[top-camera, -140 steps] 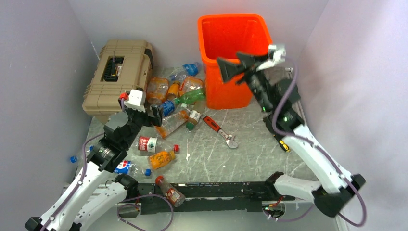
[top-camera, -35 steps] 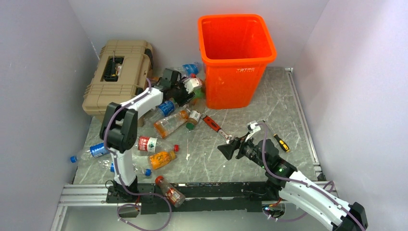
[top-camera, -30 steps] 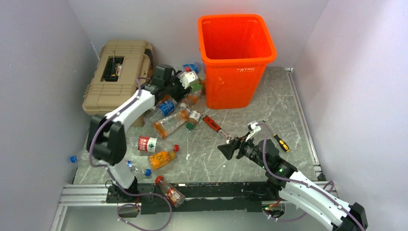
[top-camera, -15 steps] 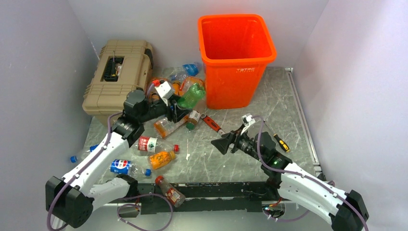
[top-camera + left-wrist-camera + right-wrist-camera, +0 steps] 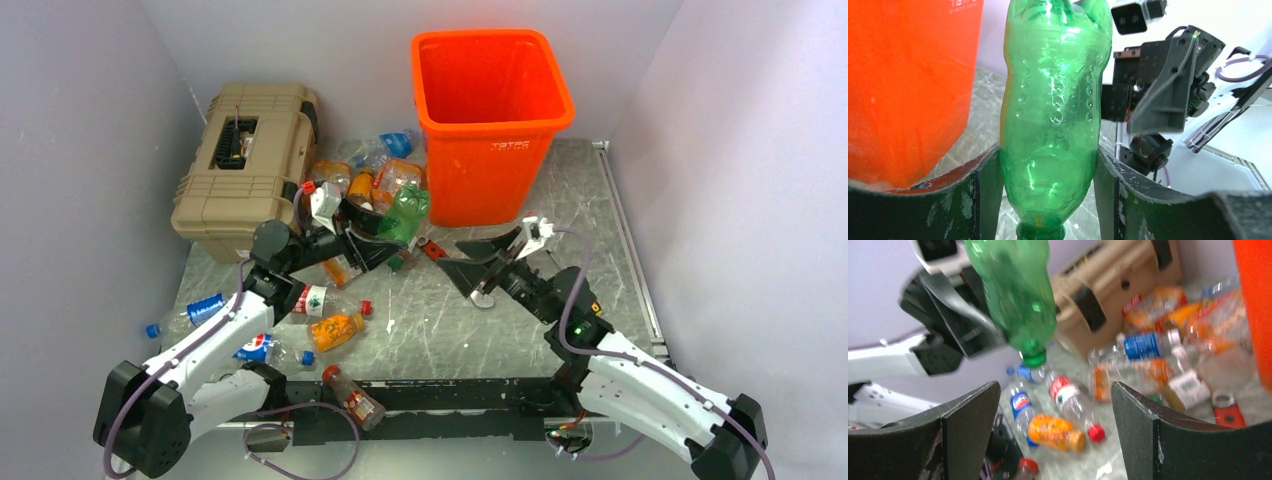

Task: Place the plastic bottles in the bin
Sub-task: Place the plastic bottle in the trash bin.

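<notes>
Grey marble tabletop (image 5: 570,210): left gripper (image 5: 1047,182) pinches green bottle (image 5: 1053,100) near orange bin (image 5: 490,150); right gripper (image 5: 1054,390) spread.

Pale lavender-white walls (image 5: 80,150) are enclosing the scratched grey marble-patterned worktop (image 5: 420,330) on three sides, while an aluminium rail (image 5: 629,240) is running along its right edge.

Left end effector (image 5: 1048,192) withdrew from the bottle pile (image 5: 375,180); green bottle (image 5: 1050,100) now clamped between its fingers (image 5: 983,200), raised off the tabletop (image 5: 560,230). Right end effector (image 5: 462,258) dropped from above the bin (image 5: 490,150), then rose; it now faces the bottle, just beside it.
</notes>
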### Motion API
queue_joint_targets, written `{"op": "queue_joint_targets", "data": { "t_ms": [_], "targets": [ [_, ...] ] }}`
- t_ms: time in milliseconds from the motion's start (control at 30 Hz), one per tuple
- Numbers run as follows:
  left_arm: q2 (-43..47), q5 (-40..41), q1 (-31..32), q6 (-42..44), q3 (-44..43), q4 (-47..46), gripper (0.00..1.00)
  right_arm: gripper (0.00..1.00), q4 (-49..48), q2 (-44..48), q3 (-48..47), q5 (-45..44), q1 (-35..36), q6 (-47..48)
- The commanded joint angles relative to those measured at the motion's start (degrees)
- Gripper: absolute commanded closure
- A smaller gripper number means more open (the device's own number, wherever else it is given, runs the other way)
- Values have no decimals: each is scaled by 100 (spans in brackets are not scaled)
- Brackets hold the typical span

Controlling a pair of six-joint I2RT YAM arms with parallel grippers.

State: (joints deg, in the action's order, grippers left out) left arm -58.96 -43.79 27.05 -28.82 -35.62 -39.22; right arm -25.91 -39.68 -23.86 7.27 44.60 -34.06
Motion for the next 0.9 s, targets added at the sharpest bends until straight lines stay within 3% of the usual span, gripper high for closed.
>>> {"op": "queue_joint_targets", "data": {
  "t_ms": [0, 333, 500, 700, 867],
  "targets": [
    [240, -156, 126, -355, -72, -854, 64, 13, -895, 253, -576, -776, 223, 410],
    [578, -13, 363, 95, -51, -412, 64, 1, -584, -917, -2082, 64, 394, 813],
    [703, 56, 411, 306, -92, -166, 64, 0, -353, -1381, -2474, 604, 430, 734],
    [678, 17, 478, 320, -129, -104, 64, 1, -283, -1755, -2762, 961, 491, 667],
    [709, 55, 608, 430, -139, 2, 64, 14, -252, -2000, -2904, 976, 532, 547]
  ]
}}
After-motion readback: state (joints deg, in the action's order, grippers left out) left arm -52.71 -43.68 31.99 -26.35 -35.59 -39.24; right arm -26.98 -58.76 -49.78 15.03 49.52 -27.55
